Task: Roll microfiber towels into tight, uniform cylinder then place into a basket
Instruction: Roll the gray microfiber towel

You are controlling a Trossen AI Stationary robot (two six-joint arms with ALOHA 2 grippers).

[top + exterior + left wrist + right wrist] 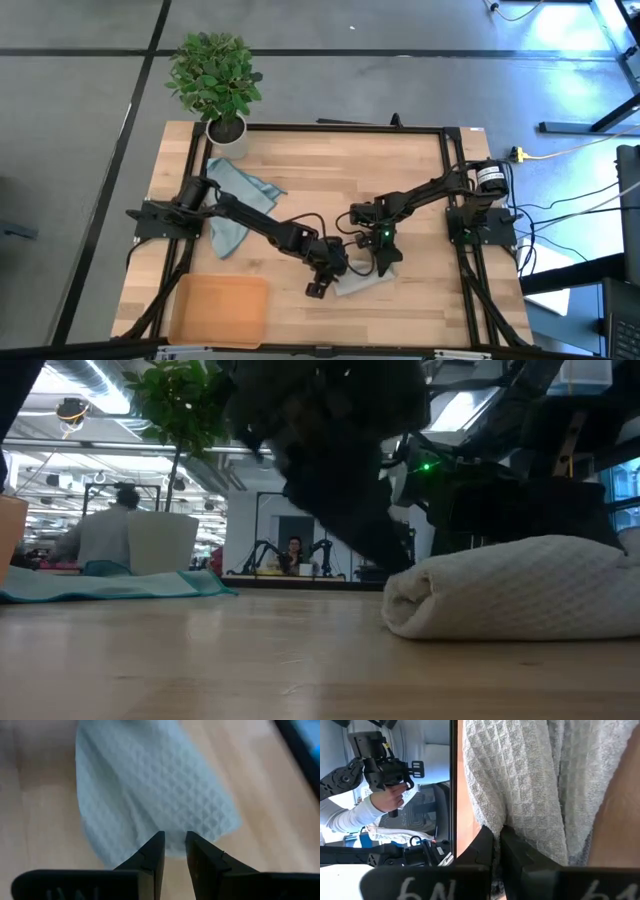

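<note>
left claw (173, 845): narrowly parted | right claw (496, 836): pinched closed

Bright daylight, soft shadows, blurry close-ups.

The whole bench (330, 170) is seen from straight above; from bench height it is viewed level toward the room. Each wrist camera is held very close to the rolled grey-green towel (510, 588), shared by all views
</note>
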